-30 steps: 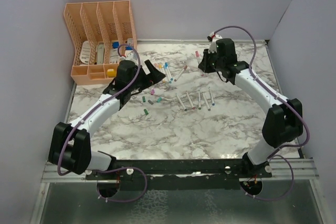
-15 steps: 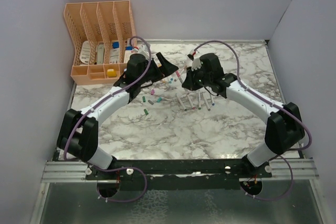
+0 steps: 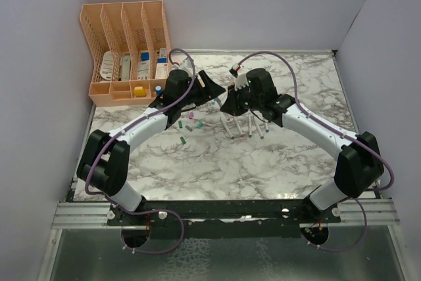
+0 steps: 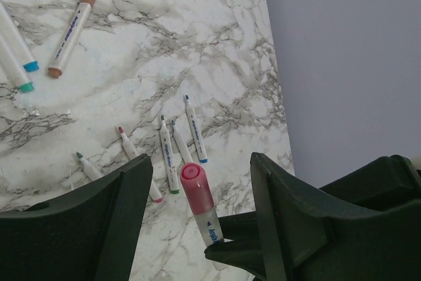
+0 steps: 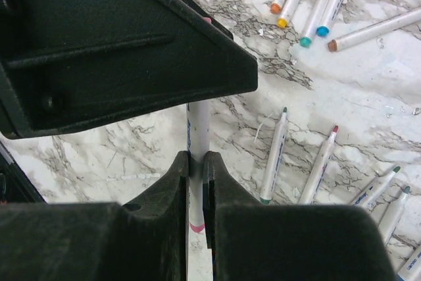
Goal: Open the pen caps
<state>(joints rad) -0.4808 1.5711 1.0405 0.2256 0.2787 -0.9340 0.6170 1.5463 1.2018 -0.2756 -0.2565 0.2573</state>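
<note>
Worktop [image 3: 217, 169]: marbled white and grey, with both arm bases bolted along the near edge.
Loose caps [image 3: 181, 139]: lay scattered left of centre, a green one nearest, pink and teal ones a little farther; all apart from the pens.
Uncapped pens [image 3: 245, 126]: lay in a rough row just right of the loose caps, white barrels with bare coloured tips, partly under the right arm.
Right end effector [image 5: 196, 160]: pressed together on a white barrel, pinching it from both sides.
Held pen [image 5: 198, 123]: was up off the worktop, gripped by the barrel, capped end reaching toward the left end effector.
Pink cap [image 4: 196, 190]: sat on the held pen's end, in the air over the middle of the worktop, between the left fingers [image 4: 99, 228]; appeared to touch neither.
Left end effector [image 4: 199, 162]: spread, one finger on each side of the pink cap, gaps showing both ways; gripped nothing.
Capped pens [image 4: 71, 31]: lay side by side beyond the two end effectors, one brown-capped.
Organiser [image 3: 125, 37]: peach, slotted, stood in the far left corner with small items inside.
</note>
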